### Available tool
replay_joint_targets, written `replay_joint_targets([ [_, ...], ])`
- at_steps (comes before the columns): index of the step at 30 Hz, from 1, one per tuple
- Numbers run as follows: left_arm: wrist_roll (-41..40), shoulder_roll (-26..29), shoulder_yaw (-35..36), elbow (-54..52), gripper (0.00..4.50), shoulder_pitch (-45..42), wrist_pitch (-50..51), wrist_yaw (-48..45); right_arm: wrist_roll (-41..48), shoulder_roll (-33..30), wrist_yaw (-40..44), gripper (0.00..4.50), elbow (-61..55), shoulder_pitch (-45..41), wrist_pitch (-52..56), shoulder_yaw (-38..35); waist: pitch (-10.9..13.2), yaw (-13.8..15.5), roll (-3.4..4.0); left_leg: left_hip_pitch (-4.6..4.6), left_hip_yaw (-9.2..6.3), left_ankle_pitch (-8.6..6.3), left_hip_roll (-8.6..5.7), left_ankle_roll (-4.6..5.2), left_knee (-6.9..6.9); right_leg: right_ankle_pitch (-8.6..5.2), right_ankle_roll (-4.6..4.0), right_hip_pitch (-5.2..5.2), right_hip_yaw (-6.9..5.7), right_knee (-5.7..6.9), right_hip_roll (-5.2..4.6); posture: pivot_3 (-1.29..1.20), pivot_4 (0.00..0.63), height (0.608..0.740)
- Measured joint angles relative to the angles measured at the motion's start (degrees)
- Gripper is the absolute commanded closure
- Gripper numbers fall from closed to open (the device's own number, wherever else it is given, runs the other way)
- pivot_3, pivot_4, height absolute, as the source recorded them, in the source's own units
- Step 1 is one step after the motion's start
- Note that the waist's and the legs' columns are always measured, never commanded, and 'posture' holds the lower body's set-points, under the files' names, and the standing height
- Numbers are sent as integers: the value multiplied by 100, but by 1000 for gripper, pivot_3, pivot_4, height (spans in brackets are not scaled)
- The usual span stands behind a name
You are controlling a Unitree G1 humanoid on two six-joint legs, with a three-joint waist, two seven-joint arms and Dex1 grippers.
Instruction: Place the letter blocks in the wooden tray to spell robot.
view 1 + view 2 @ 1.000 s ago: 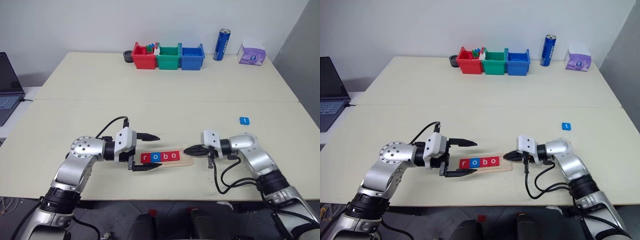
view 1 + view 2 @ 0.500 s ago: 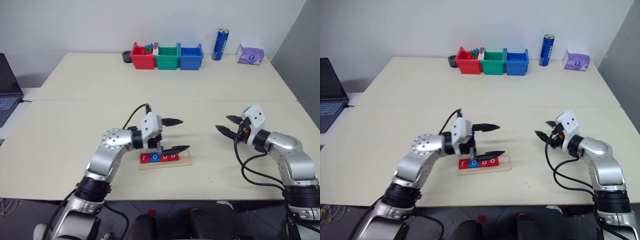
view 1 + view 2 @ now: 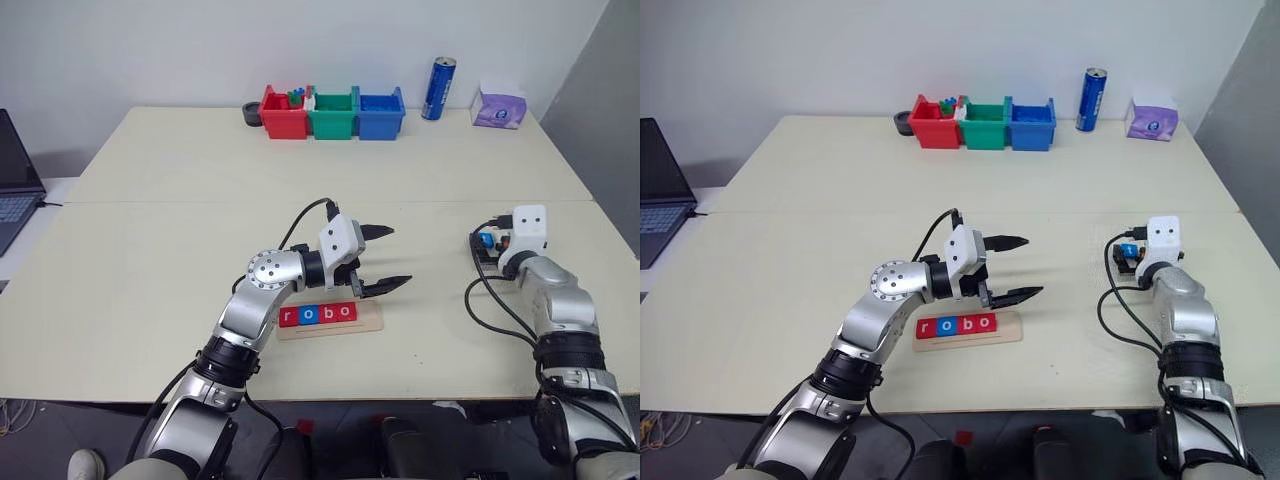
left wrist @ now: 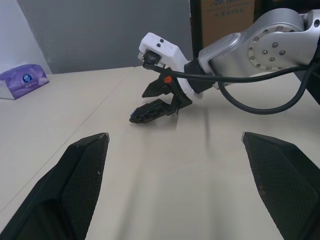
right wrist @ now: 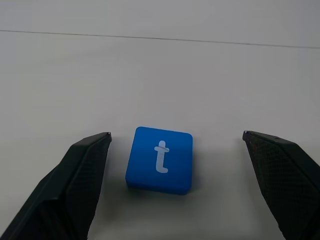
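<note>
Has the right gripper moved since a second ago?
Yes. The right gripper left the wooden tray and swung out to the blue t block, jaws now open.

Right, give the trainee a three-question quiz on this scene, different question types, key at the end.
1. True or false: the tray already holds five tiles.
2. Which letter is on the blue tile between the right hand's fingers? A) b B) t C) r
3. Fill in: the left hand hovers open above the tray's ____ end.

Key:
1. False; it holds four, r, o, b, o.
2. B.
3. Empty; the right-hand slot has no tile.
</note>
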Motion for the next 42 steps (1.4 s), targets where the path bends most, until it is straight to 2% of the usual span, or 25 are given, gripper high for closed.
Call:
replay_joint_targets([
  [6, -1, 44, 4, -4, 0, 20, 0, 59, -6, 10, -191, 17, 638, -340, -252, -28, -1, -1, 1, 2, 2, 0, 0, 0, 1, 1, 1, 1, 2, 1, -4, 0, 150, 740],
  [12, -3, 118, 6, -8, 0, 57, -5, 89, -2, 55, -440, 17, 335, -242, 14, -29, -2, 4, 3, 1, -2, 0, 6, 0, 1, 1, 1, 1, 0, 2, -5, 0, 150, 740],
  [15, -3, 127, 6, -9, 0, 98, -5, 88, 31, 216, -540, 609, -132, -44, 292, -29, -3, 5, 3, 0, -3, 0, 6, 0, 0, 1, 1, 1, -1, 1, -4, 0, 150, 740],
  [19, -4, 132, 6, -18, 0, 96, -6, 79, 78, 363, -577, 2119, -601, 140, 568, 25, -4, 6, 4, 2, -4, 0, 4, 0, 0, 1, 1, 1, -2, 4, -3, 0, 150, 740],
  [22, -4, 144, 6, -17, 0, 94, -10, 71, 73, 384, -569, 3015, -798, 243, 635, 105, -4, 5, 4, 1, -5, 0, 2, 1, 0, 0, 1, 1, -4, 4, -3, 0, 150, 740],
  [30, -4, 175, 6, -17, 0, 92, -76, -9, 84, 381, -544, 3034, -1356, 574, 895, 141, -5, 15, 4, 0, -9, 0, 1, 1, -1, 0, 1, 3, -8, 0, -1, 0, 150, 740],
  [33, -9, 300, 10, -35, 0, 130, -96, -84, 108, 363, -379, 3034, -2323, 1139, 1337, 337, -9, 18, 4, -2, -13, -1, 3, 1, -7, 0, 1, 3, -11, -9, 4, 0, 150, 740],
  [37, -138, 719, 80, -264, 0, 461, -102, -388, 330, 458, -262, 3034, -4156, 2072, 2362, 641, -13, -18, 9, 1, -15, -1, 12, 2, -15, -3, -3, 2, -10, -12, 12, 0, 150, 740],
  [42, -448, 1403, 269, -794, 0, 1091, -58, -854, 568, 1167, -484, 3034, -5840, 2676, 3717, 1101, -14, -58, 8, 12, -22, -1, 20, 1, -16, -8, -11, 0, -12, 5, 27, 0, 150, 740],
])
